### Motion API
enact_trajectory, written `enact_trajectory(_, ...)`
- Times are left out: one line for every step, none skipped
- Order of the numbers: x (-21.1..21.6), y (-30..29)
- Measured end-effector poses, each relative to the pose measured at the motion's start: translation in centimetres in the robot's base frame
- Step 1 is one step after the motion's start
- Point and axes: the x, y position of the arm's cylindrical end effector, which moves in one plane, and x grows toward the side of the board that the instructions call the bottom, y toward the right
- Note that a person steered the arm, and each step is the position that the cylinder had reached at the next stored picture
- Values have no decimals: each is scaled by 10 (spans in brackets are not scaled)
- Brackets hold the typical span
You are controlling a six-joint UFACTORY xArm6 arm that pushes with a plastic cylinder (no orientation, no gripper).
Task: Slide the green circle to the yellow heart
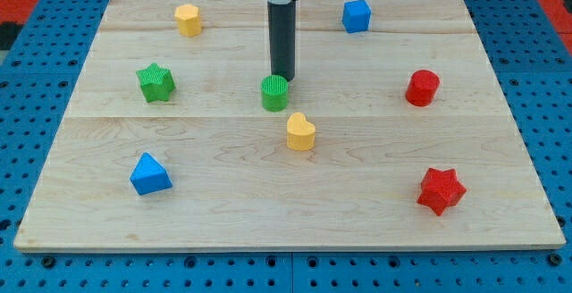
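The green circle (pixel 275 93) sits near the middle of the wooden board (pixel 223 204). The yellow heart (pixel 300 132) lies just below it and slightly to the view's right, a small gap apart. My tip (pixel 282 79) is right behind the green circle, at its top edge and slightly to the right, touching it or nearly so. The dark rod rises straight up from there to the view's top.
A yellow hexagon (pixel 188 19) at the top left, a blue cube (pixel 356 15) at the top right, a green star (pixel 155 82) at the left, a red cylinder (pixel 422 87) at the right, a blue triangle (pixel 149 174) at the bottom left, a red star (pixel 441 190) at the bottom right.
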Motion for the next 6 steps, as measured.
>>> enact_trajectory(10,-1)
enact_trajectory(10,-37)
enact_trajectory(12,-39)
enact_trajectory(25,-28)
enact_trajectory(37,-26)
enact_trajectory(33,-39)
